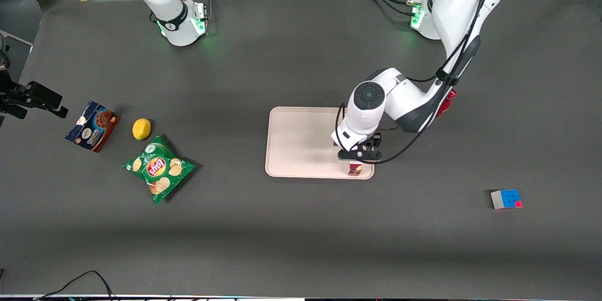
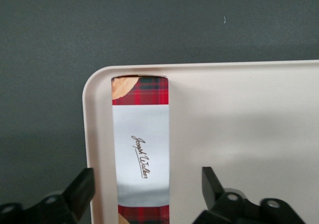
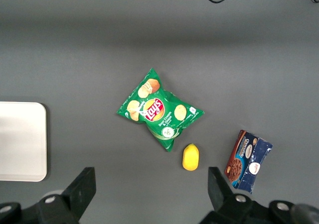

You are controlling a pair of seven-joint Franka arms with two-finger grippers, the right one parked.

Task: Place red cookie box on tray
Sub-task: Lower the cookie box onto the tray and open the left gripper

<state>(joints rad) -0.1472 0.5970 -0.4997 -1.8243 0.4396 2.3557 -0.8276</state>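
A long, slim red cookie box (image 2: pixel 140 149) lies flat inside the tray (image 2: pixel 239 134), tucked along one low rim and reaching into a rounded corner. The wrist view shows dark red plaid card at both ends, a cookie picture at the corner end, and a smooth white label with a thin script signature across the middle. The gripper (image 2: pixel 144 194) hovers straight above it with its black fingers (image 2: pixel 79 191) spread wide to either side and touching nothing, so the box sits released on the tray. From the front, only one short end of the box (image 1: pixel 355 169) shows below the gripper (image 1: pixel 360 154), at the tray corner nearest the camera on the working arm's side. The box looks like a light, stiff cardboard carton with a slightly glossy skin; its contents are probably brittle, so a gentle pinch across the narrow width near the middle should hold it best. The tray (image 1: pixel 301 141) is flat, pale pink, matte and rectangular with rounded corners, resting on a dark grey cloth-like table (image 1: pixel 301 235). Toward the parked arm's end lie a crinkled green chip bag (image 1: pixel 159 168), a lemon (image 1: pixel 141 129) and a blue-and-brown box (image 1: pixel 92 125); toward the working arm's end sits a puzzle cube (image 1: pixel 506 199).
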